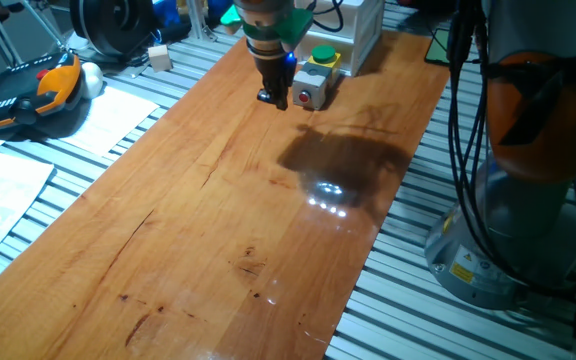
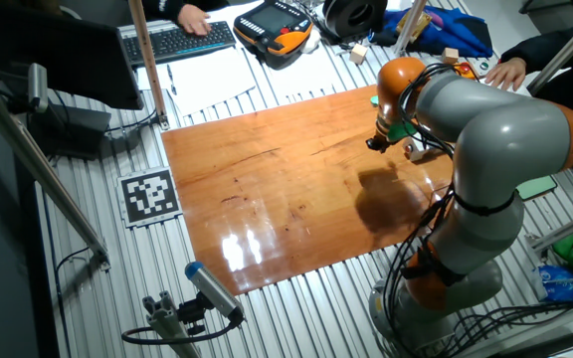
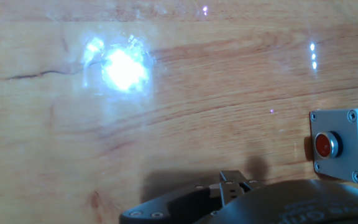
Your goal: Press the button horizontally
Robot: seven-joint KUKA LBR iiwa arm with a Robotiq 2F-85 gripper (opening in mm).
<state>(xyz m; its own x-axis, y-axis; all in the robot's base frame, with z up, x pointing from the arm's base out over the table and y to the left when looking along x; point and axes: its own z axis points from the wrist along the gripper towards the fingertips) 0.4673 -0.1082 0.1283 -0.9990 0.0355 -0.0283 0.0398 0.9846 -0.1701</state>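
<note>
A small grey button box [image 1: 311, 88] stands at the far end of the wooden table [image 1: 218, 230], with a red button [image 1: 303, 97] on its side face and a green button [image 1: 324, 55] on the yellow-topped box behind it. My gripper [image 1: 274, 97] hangs just left of the red button, a small gap away, well above the wood. In the hand view the box [image 3: 345, 146] is at the right edge, with its red button [image 3: 324, 144] facing the camera. The fingertips [image 3: 234, 181] show at the bottom, pressed together and empty. In the other fixed view the gripper [image 2: 376, 144] is beside the box [image 2: 428, 152].
A white box [image 1: 356, 30] stands behind the button box. An orange and black pendant [image 1: 28, 92], papers [image 1: 108, 118] and a wooden block [image 1: 159, 58] lie left of the table. The robot base [image 1: 528, 200] is at the right. A keyboard [image 2: 182, 42] and a marker tag [image 2: 149, 196] are nearby.
</note>
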